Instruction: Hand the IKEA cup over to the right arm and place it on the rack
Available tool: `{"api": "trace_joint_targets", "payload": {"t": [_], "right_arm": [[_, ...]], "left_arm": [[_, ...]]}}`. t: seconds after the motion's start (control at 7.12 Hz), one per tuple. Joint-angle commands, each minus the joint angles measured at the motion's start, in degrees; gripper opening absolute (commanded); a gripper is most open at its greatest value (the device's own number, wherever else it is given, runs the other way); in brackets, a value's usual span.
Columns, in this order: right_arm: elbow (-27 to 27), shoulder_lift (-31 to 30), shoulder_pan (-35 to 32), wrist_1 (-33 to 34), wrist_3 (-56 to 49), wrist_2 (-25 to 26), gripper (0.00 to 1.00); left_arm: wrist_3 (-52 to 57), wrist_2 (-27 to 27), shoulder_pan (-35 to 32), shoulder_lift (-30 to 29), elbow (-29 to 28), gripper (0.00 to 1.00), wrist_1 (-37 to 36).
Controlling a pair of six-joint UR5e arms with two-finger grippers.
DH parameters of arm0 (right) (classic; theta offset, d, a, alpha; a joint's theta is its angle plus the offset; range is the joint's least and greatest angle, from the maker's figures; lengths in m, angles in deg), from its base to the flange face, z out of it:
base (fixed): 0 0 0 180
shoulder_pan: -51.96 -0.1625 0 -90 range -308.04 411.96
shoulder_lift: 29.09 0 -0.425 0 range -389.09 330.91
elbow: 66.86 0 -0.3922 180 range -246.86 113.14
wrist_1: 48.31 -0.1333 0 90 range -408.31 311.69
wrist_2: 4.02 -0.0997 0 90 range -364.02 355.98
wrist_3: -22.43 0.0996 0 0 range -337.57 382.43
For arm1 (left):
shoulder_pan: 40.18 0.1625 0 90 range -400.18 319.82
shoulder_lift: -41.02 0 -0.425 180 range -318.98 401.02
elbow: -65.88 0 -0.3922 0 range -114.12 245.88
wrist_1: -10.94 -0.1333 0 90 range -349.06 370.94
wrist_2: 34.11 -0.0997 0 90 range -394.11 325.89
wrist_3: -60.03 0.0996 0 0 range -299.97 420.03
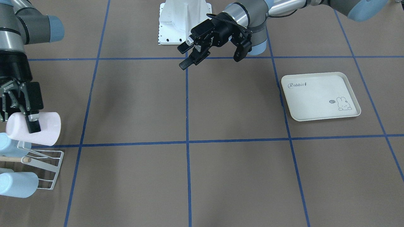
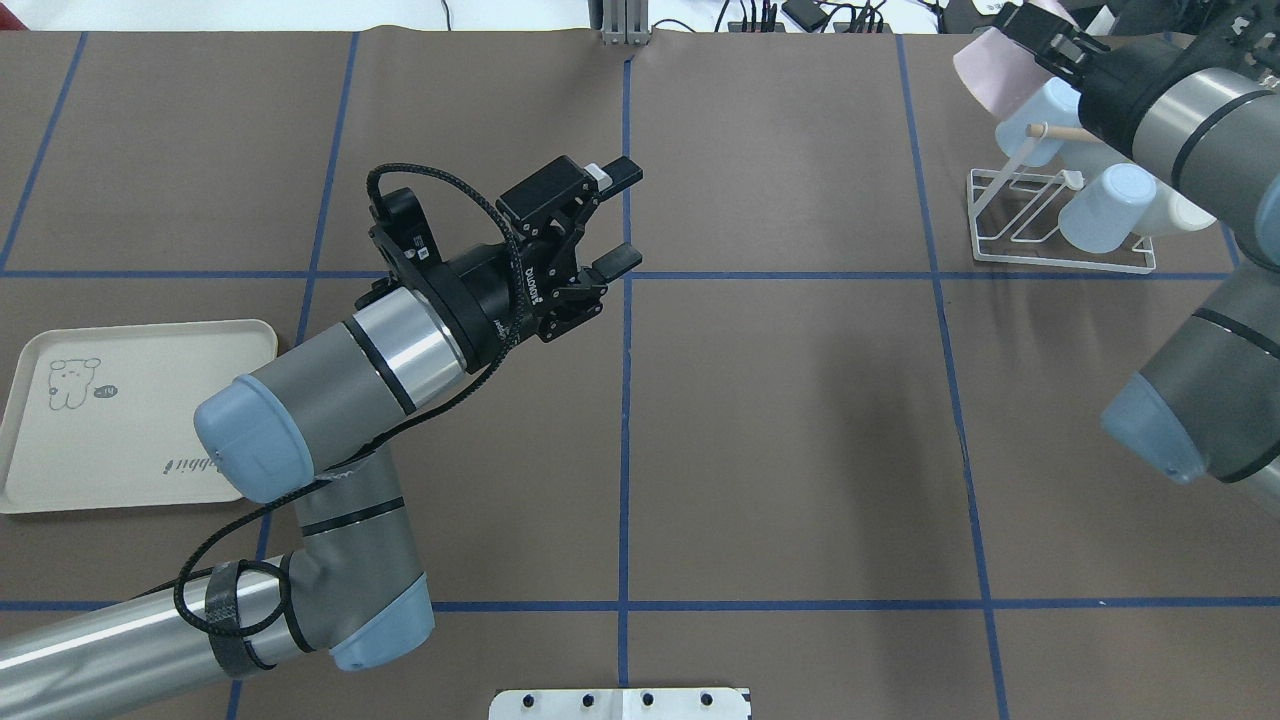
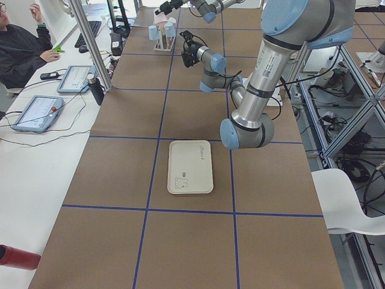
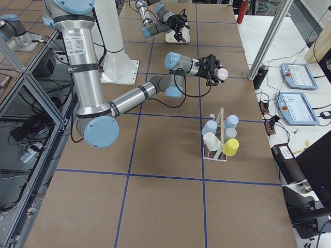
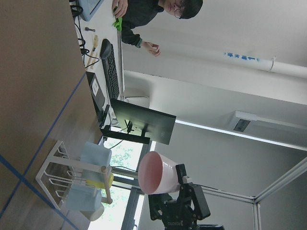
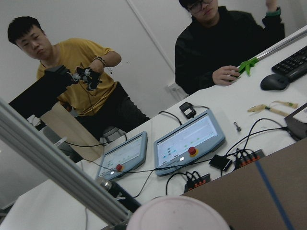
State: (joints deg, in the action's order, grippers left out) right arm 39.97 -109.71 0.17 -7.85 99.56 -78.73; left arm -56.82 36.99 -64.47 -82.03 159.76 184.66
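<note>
Two pincers show. The right pincer (image 1: 17, 121) squeezes a pink cup (image 1: 50, 129) that is tipped on its side. The white rack (image 2: 1060, 262) sits just under it. The left pincer (image 2: 622, 217), far off, is spread wide.

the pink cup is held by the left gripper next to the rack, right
No, the right gripper holds the pink cup next to the rack, as the exterior front-facing view shows; the left gripper is open and empty.
</note>
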Motion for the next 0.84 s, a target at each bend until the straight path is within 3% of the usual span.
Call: {"api": "trace_joint_targets", "payload": {"t": [0.0, 0.28, 0.7], "right_arm": [[6.69, -0.94, 0.72, 22.28, -3.04, 7.98, 0.00], [7.25, -1.12, 6.23, 32.62, -3.04, 14.90, 0.00], [5.42, -0.59, 9.15, 38.02, -2.95, 20.02, 0.00]], "left_arm": [[0.74, 0.00, 0.04, 1.15, 0.08, 1.00, -0.31], [0.83, 0.09, 0.04, 1.32, 0.25, 1.00, 0.04], [0.74, 0.09, 0.04, 1.24, 0.43, 1.00, 0.22]]}}
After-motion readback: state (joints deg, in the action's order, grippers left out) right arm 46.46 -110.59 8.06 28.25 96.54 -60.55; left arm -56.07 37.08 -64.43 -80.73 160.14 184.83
